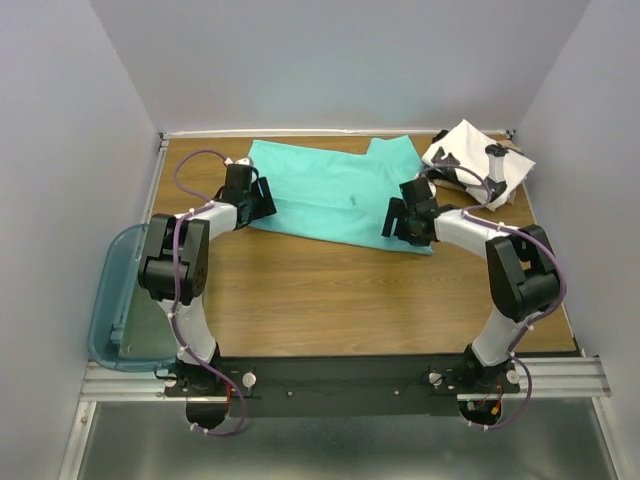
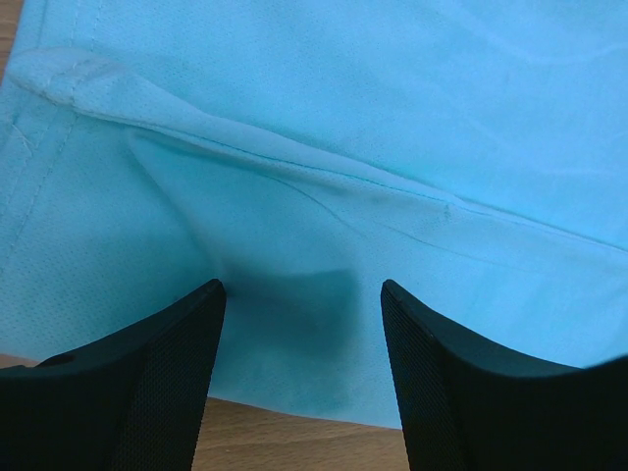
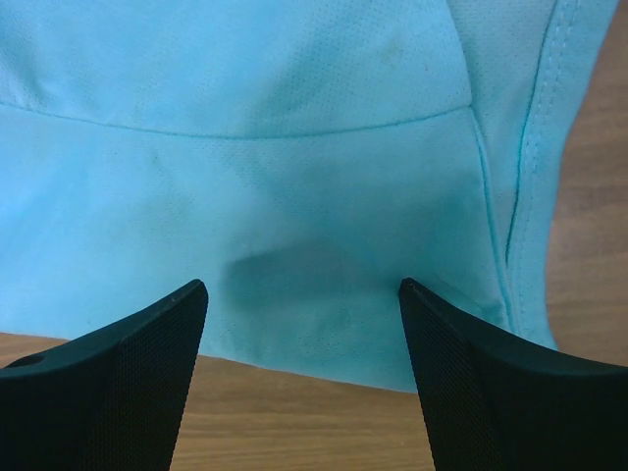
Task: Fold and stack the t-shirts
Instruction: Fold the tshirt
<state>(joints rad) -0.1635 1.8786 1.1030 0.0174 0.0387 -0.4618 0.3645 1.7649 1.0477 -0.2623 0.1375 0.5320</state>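
Observation:
The teal t-shirt lies spread flat on the far half of the table. My left gripper is open at its near left edge; in the left wrist view the cloth fills the frame above the spread fingers. My right gripper is open at the shirt's near right corner; the right wrist view shows the hem between the fingers, with a side seam on the right. The folded white t-shirt with black print lies at the far right corner.
A translucent teal plastic bin hangs off the table's left edge beside the left arm. The wooden table is walled by grey panels on three sides. A metal rail runs along the near edge.

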